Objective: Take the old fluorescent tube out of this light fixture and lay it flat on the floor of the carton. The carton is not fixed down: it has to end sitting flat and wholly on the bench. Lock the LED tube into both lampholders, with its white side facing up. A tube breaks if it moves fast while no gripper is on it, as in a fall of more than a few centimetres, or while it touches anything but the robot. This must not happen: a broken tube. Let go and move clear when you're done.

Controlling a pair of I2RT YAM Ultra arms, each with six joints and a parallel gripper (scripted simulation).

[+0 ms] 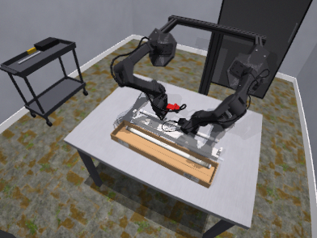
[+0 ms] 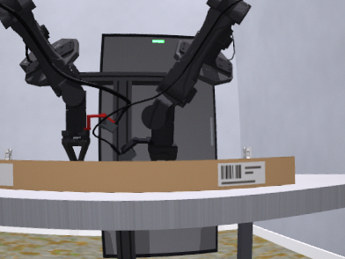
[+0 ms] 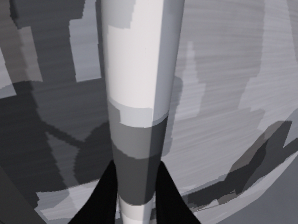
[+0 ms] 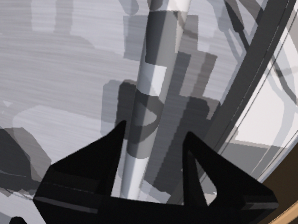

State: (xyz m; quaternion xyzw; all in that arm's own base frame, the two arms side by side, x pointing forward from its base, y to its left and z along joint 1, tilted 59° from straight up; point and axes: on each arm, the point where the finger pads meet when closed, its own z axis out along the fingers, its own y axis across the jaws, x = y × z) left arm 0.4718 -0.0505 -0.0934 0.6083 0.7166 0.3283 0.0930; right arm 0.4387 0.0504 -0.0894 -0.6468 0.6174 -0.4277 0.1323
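The old fluorescent tube [image 1: 170, 147] is lying lengthwise in the carton [image 1: 160, 161] [image 2: 119, 176], lower middle of the top view, while the LED tube [image 1: 147, 114] [image 3: 137, 65] [image 4: 155, 80] is running behind it, between the arms. The left hand [image 1: 184, 130] [image 2: 164, 153] [image 3: 136, 166] is closing narrowly around the LED tube; the right hand [image 1: 162, 118] [image 2: 77, 159] [image 4: 156, 132] is standing about half wide and gripping nothing, its fingertips straddling the tube's line in the lower middle of its view. The tube is looking light, stiff and slick, likely brittle if knocked; one grip is leaving its long ends prone to swinging. A second hold towards the upper-left end in the top view would be steadying it, though glare is hiding whether either end is meeting its lampholder.
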